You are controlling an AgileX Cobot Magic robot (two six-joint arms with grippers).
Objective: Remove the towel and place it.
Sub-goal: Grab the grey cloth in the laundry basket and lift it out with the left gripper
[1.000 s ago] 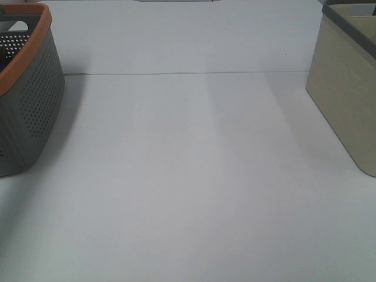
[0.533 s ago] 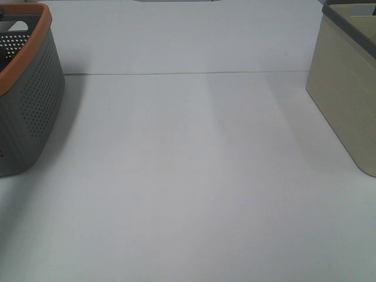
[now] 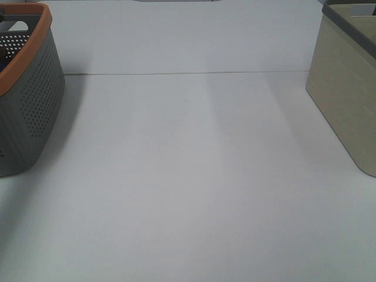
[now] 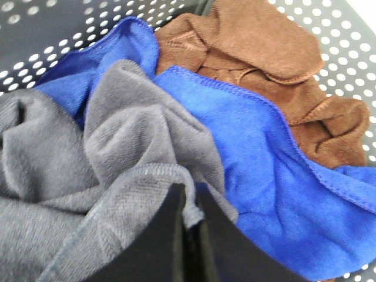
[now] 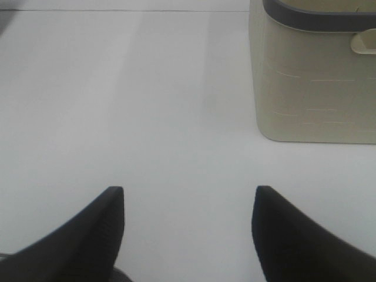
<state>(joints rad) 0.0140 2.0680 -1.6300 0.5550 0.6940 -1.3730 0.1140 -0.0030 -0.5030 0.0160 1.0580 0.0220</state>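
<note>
Here the left gripper (image 4: 189,197) is down inside the grey perforated basket (image 3: 35,100), its two black fingers (image 4: 158,241) drawn almost together, with a fold of the towel's stitched hem pinched between the tips. The towel (image 4: 135,129) is the grey terry cloth, lying crumpled in the basket and heaped up in soft ridges around the fingers. Under and beside it lies a bright blue cloth (image 4: 264,164), whose hemmed edge runs across the pile. A brown cloth (image 4: 258,53) is bunched against the dotted basket wall beyond the blue one, and the blue cloth partly overlaps it. The basket has an orange rim and stands at the far left of the white table (image 3: 188,176), cut off by the left edge of the high view. Well apart from it, at the far right of the table, stands a beige bin (image 3: 343,100) with a dark grey rim. Between the two containers a thin seam crosses the far part of the table. The right gripper (image 5: 188,194) hangs over the table near the beige bin with its dark fingers (image 5: 94,235) spread wide, nothing between them but the white surface. The bin sits to the right of the spread fingers, clear of them.
</note>
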